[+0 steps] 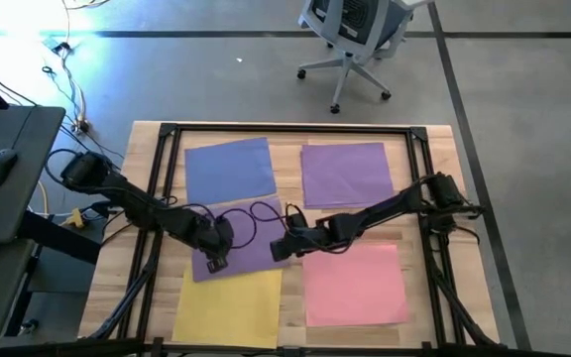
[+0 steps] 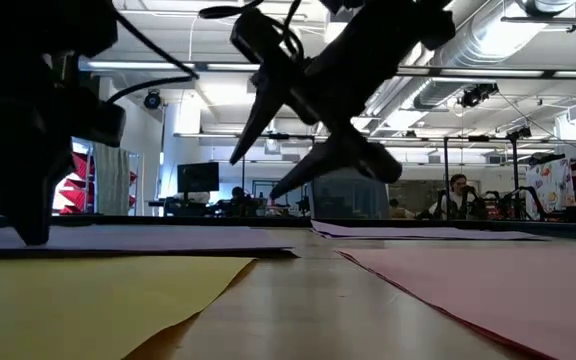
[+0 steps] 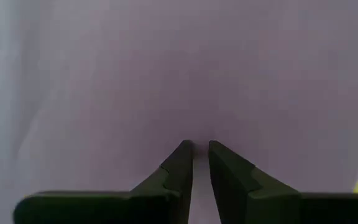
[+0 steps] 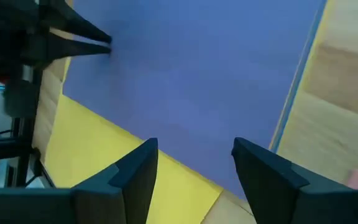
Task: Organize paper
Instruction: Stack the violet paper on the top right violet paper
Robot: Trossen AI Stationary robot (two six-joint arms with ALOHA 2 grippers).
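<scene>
Paper sheets lie spread over the wooden table (image 1: 434, 297): a middle purple sheet (image 1: 251, 253) overlapping the yellow sheet (image 1: 228, 307) at the near edge. Left gripper (image 1: 216, 260), fingers narrowly parted, presses the purple sheet; right gripper (image 1: 278, 246), fingers wide, hovers at its edge, holding nothing.
</scene>
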